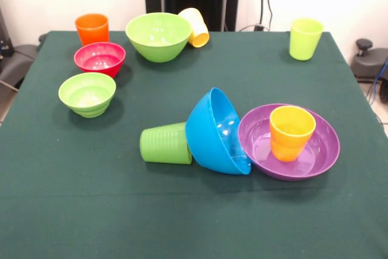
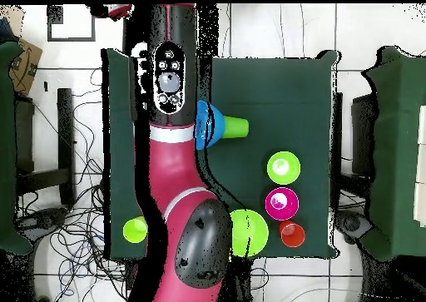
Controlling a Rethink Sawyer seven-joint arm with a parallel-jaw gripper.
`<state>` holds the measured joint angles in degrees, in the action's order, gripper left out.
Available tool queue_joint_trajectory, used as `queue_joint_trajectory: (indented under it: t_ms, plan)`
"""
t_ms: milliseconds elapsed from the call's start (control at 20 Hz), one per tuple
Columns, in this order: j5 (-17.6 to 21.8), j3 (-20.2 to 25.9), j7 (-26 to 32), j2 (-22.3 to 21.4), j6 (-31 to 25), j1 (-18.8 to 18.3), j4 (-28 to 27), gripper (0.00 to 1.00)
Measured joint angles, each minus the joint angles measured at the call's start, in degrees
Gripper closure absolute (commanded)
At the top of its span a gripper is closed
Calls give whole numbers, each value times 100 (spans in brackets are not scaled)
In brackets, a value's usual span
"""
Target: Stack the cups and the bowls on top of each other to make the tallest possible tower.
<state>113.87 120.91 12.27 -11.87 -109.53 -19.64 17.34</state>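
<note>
A wide purple bowl point(image 1: 318, 153) holds an upright orange-yellow cup point(image 1: 291, 131). The large blue bowl point(image 1: 212, 133) point(image 2: 204, 124) is tipped on its edge and leans on the purple bowl's rim. A green ribbed cup point(image 1: 165, 144) point(image 2: 236, 126) lies on its side against it. Further back are a small lime bowl point(image 1: 87, 93) point(image 2: 284, 166), a small red bowl point(image 1: 99, 57) point(image 2: 281, 202) and an orange cup point(image 1: 91, 27) point(image 2: 292, 234). A pale yellow cup point(image 1: 195, 26) leans on the large lime bowl point(image 1: 158, 35) point(image 2: 252, 232). A yellow-green cup point(image 1: 305, 38) point(image 2: 135, 228) stands alone. The red arm point(image 2: 179, 199) hides the purple bowl from overhead; no gripper shows.
The dark green cloth-covered table point(image 1: 73, 198) ends at an edge on every side. Black equipment point(image 1: 370, 59) sits off the table to the right in the front view, and cables lie on the floor point(image 2: 75, 232) around it.
</note>
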Motion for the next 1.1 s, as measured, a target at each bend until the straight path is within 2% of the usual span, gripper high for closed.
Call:
queue_joint_trajectory:
  t_ms: [200,550,900,1100]
  plan:
    - [-212,100,-310,3,0,-70,-87,0]
    - [-130,385,-899,14,0,-136,-226,0]
    - [754,1162,-966,31,1,-254,-408,0]
    - [1489,1830,-966,108,1,-415,-488,0]
